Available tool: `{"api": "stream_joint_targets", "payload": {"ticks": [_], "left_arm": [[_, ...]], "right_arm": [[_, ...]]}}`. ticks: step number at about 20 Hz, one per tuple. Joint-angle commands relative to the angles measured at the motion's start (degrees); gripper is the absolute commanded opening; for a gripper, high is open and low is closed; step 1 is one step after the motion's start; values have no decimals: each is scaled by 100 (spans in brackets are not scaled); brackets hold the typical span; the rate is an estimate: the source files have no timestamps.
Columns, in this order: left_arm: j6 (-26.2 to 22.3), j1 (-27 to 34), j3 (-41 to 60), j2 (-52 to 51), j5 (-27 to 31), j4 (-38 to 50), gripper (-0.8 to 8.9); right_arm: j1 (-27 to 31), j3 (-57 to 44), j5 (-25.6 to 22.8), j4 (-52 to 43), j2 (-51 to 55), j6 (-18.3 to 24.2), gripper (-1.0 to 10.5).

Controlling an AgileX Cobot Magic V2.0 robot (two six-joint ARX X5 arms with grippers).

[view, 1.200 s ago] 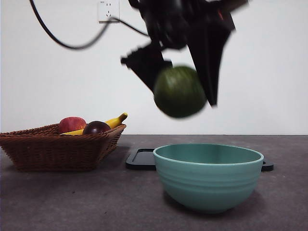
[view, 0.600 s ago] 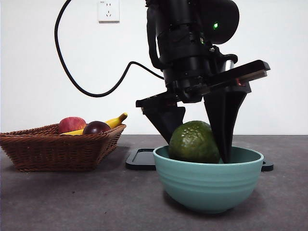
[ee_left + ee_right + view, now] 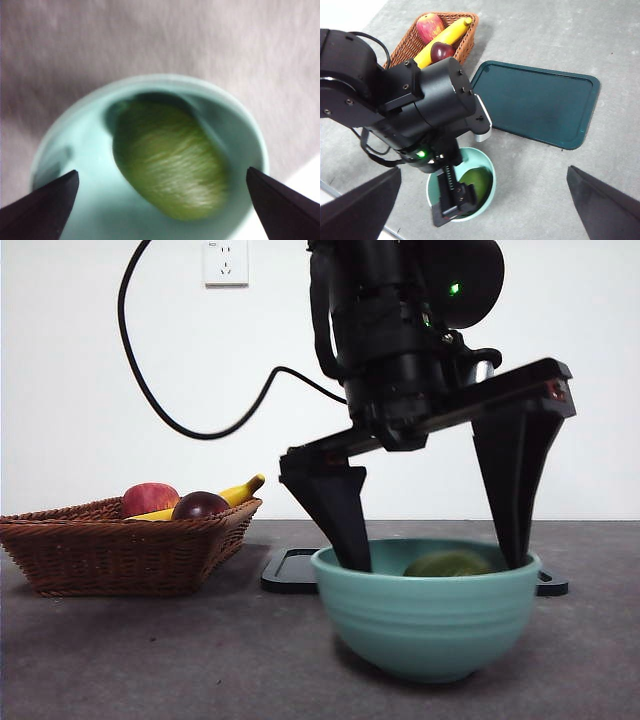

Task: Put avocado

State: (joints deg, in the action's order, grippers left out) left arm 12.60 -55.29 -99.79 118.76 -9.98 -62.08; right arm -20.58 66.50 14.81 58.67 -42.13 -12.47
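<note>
The olive-green avocado [image 3: 448, 564] lies inside the teal bowl [image 3: 428, 625], only its top showing above the rim. It fills the bowl's middle in the left wrist view [image 3: 167, 162] and shows in the right wrist view [image 3: 476, 183]. My left gripper [image 3: 430, 555] is open, its jaws reaching down into the bowl on either side of the avocado, not touching it. My right gripper [image 3: 480, 210] is open and empty, high above the table, looking down on the left arm [image 3: 415, 115].
A wicker basket [image 3: 120, 540] at the left holds a red apple [image 3: 148, 499], a dark purple fruit [image 3: 200, 505] and a banana [image 3: 243, 490]. A dark flat tray [image 3: 536, 102] lies behind the bowl. A black cable [image 3: 200, 420] hangs from the arm.
The avocado came down with the left gripper into the bowl. The jaws then opened wide and the avocado dropped to the bowl's bottom.
</note>
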Motion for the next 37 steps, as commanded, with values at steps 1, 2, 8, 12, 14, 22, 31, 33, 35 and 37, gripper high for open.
{"api": "stream_joint_targets", "payload": {"ticks": [1,2,8,12,14,22,31,33,35,37], "left_arm": [[-269,-57,-483,81,-35,-286,563],[-313,-55,-636,11,-35,-380,563],[-826,-55,-964,-1191,-13,-1246,562],[-1071,-15,-835,-2378,341,-1508,562],[-1207,9,-636,-3093,557,-1456,562],[-1239,251,1556,-6555,726,243,561],[-999,251,3757,-8817,1963,476,561],[-929,251,3770,-8815,1961,481,561],[-933,251,3770,-8813,1963,531,561],[-935,251,3770,-8815,1963,533,561]], "right_arm": [[-24,114,-9,-33,-35,-59,624],[-24,114,-9,-33,-35,-59,625],[-24,114,-31,-31,-50,-61,624],[-26,114,-28,-55,-166,-57,624],[-26,111,-22,-125,-201,-57,625],[-26,111,-24,-505,-278,-39,624],[-31,111,-28,-435,-461,-15,624],[-31,109,-24,-339,-590,35,624],[-31,109,13,-223,-782,114,625],[-68,109,111,26,-1071,197,624]]}}
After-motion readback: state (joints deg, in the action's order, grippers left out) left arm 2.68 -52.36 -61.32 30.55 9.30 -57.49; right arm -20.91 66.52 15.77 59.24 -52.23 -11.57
